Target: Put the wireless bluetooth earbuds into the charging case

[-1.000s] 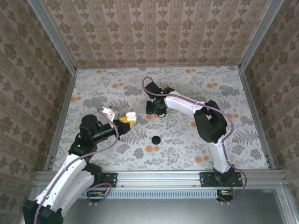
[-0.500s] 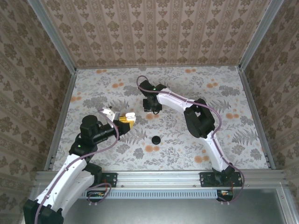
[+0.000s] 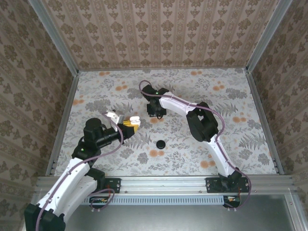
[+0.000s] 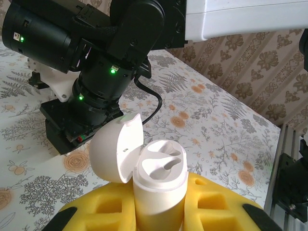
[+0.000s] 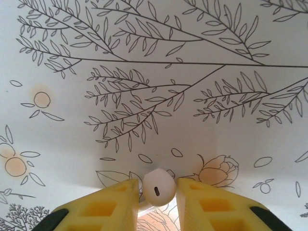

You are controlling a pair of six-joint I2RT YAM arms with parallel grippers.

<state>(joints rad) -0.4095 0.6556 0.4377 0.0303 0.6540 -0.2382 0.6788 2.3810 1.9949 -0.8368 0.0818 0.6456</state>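
Right gripper (image 5: 157, 192) low over an earbud (image 5: 158, 185), left gripper (image 3: 129, 122) holding the open case (image 4: 160, 185)!
The left fingers are clamped on the case, which stands upright with its lid flipped back and both sockets empty. On the flowered table (image 5: 144, 72) the small white earbud lies right between the right gripper's yellow fingers, hugged close on both sides; pinched or merely flanked, I cannot tell.

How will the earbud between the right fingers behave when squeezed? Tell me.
The earbud looks glossy and rounded, so it may slip from the right gripper. It is tiny, so probably light, and apt to roll on the table.
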